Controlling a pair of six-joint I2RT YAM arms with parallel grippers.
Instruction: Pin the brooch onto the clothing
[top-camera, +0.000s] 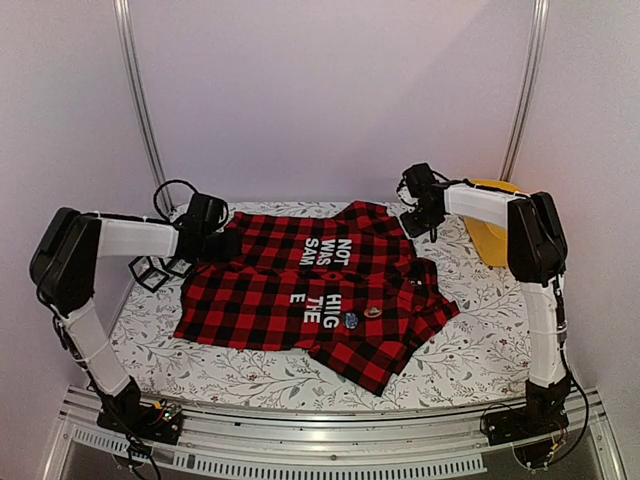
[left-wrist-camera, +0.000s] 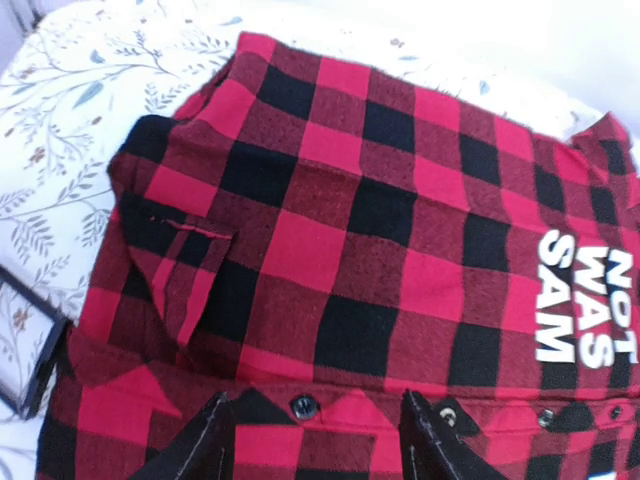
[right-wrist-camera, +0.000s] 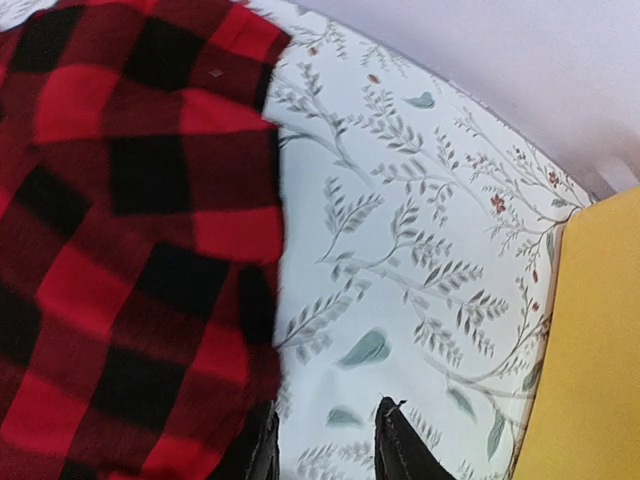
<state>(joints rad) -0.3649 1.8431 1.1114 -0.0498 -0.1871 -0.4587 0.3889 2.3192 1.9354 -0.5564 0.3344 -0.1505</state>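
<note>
Lying: shirt (left-wrist-camera: 380, 250) beneath left tool (left-wrist-camera: 314, 402), spread | right tool (right-wrist-camera: 328, 405) narrowly parted, just beside shirt's edge

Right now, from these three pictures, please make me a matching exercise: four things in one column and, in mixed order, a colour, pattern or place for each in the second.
Things:
1. shirt
2. tablecloth
3. yellow object
4. black wire frame

Descriptions:
a. leaf print
b. far right corner of the table
c. red-and-black checks
d. just left of the shirt

Pairs: 1-c, 2-a, 3-b, 4-d
</note>
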